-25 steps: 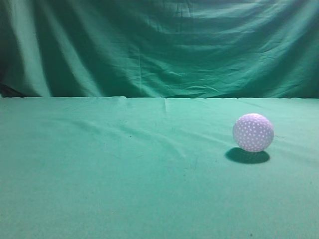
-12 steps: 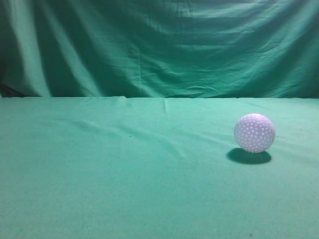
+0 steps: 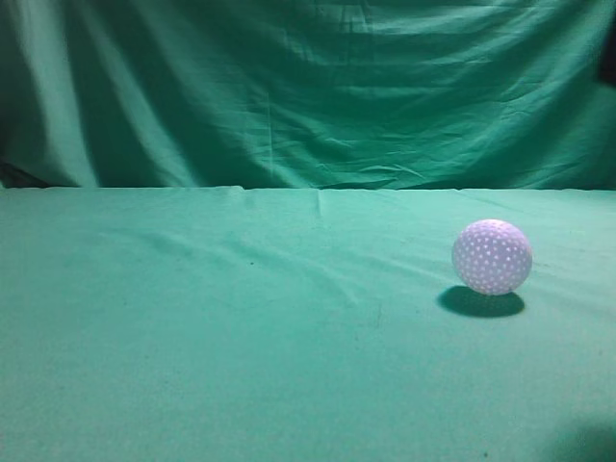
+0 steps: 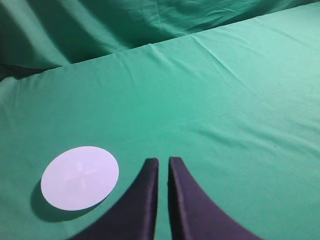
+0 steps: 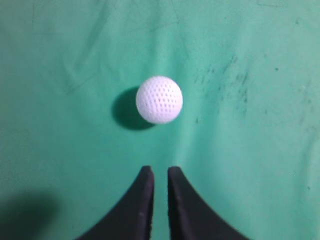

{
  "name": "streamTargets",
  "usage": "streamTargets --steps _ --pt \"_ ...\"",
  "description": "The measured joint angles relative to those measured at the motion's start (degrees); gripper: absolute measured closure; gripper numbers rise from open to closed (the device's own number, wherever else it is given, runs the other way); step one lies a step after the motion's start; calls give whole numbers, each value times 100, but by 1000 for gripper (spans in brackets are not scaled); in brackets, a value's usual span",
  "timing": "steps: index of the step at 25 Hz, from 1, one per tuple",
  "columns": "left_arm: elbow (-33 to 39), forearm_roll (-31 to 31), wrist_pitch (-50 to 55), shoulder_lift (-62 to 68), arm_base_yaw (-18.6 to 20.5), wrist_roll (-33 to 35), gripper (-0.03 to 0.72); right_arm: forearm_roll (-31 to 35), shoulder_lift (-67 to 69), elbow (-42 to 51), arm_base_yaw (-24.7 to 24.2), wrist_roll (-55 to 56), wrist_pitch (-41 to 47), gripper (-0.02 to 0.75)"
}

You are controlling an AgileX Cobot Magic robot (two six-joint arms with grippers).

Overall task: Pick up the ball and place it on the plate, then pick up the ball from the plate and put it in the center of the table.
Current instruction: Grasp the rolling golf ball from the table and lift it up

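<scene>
The ball, white and dimpled, rests on the green-clothed table at the right; it also shows in the right wrist view. My right gripper is shut and empty, hovering above the table with the ball just ahead of its tips. My left gripper is shut and empty above the cloth. The plate, a flat white disc, lies on the table to the left of the left gripper's tips. Neither gripper nor the plate shows in the exterior view.
A darker green draped curtain hangs behind the table's far edge. The cloth has shallow wrinkles and some dark marks to the right of the ball. A dark shape shows at the exterior view's upper right edge.
The ball has shifted very slightly to the right and now sits still. A dark shape has come in at the upper right edge and a shadow at the lower right corner.
</scene>
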Motion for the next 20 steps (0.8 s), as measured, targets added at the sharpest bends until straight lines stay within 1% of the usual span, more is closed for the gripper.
streamTargets --steps 1,4,8,10,13,14,15,19,20 --pt "0 0 0 0 0 0 639 0 225 -106 12 0 -46 689" --pt "0 0 0 0 0 0 639 -9 866 -411 35 37 -72 496" --pt "0 0 0 0 0 0 639 -9 1682 -801 35 49 -82 218" --pt "3 0 0 0 0 0 639 -9 2037 -992 35 48 -70 136" --pt "26 4 0 0 0 0 639 -9 2517 -1187 35 165 -70 136" --pt "26 4 0 0 0 0 639 -9 2660 -1226 35 165 -70 95" --pt "26 4 0 0 0 0 639 -9 2786 -1274 35 188 -70 111" --pt "26 4 0 0 0 0 639 -9 3102 -1410 35 251 -70 111" --pt "26 4 0 0 0 0 639 -9 3148 -1421 35 308 -85 171"
